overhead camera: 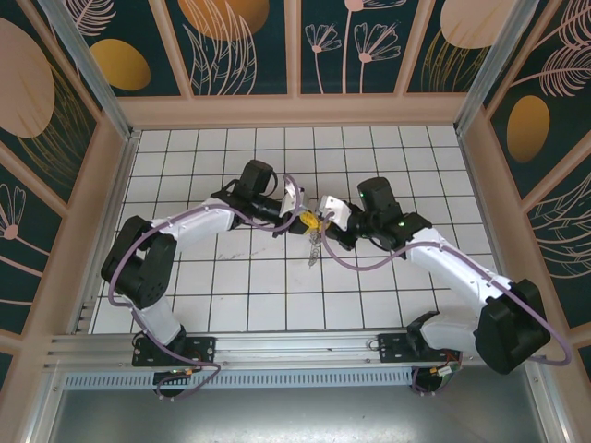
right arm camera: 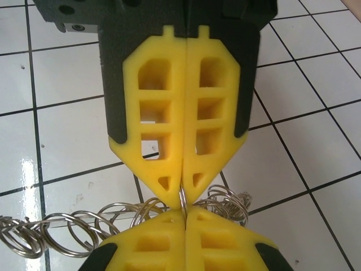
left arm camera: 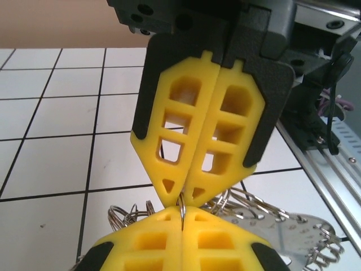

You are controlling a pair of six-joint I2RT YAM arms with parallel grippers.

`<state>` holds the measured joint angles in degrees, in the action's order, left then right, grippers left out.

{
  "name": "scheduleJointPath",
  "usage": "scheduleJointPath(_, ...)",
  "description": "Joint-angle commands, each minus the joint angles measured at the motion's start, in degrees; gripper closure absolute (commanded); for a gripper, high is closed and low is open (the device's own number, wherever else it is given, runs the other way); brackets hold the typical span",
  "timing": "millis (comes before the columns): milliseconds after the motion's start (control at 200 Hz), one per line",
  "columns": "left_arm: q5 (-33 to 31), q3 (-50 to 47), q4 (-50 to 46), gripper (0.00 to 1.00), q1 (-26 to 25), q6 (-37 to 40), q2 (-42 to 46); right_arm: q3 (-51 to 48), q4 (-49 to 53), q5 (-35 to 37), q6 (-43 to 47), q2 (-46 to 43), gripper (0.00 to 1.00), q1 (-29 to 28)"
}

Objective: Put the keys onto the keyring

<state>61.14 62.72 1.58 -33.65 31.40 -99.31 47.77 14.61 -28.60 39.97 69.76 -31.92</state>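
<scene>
Both arms meet tip to tip mid-table. Left gripper (left arm camera: 181,231) is clenched and so is right gripper (left arm camera: 184,189). Both pinch the same thin split ring (right arm camera: 182,197), which sits edge-on in the seam where the tips meet. The rest of the keyring (right arm camera: 84,228), a string of linked wire rings, hangs in coils just under the tips. Can't tell if its low end touches the tiles (overhead camera: 231,277). A flat silvery piece (left arm camera: 282,228) with small holes lies among the coils; probably a key blade, unconfirmed. I can't make out any coloured heads, so I can't place the keys or say if any are threaded. My read is that this is the two-handed hold for opening or feeding that one ring, so the task is early to mid. To do it well, treat one side as the fixed anchor and move only the other. Use small motions along the ring's plane, not across it, since the wire is thin and will twist out of the pads. Both grips are right at the tips, so the slip margin is low; regrip deeper before loading it. The dangling coils could snag a finger.
</scene>
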Motion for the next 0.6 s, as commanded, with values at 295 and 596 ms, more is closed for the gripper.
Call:
scheduleJointPath(295, 8.0, -10.6, 45.0, 1.00, -0.8, -31.4, 2.9, -10.9, -23.4, -16.7, -8.2, -5.2, 0.86, 4.0)
scheduleJointPath(596, 6.4, -13.4, 54.0, 1.00, -0.8, -37.6, 4.1, -11.8, -27.0, -15.5, -9.1, -5.0, 0.98, 5.4)
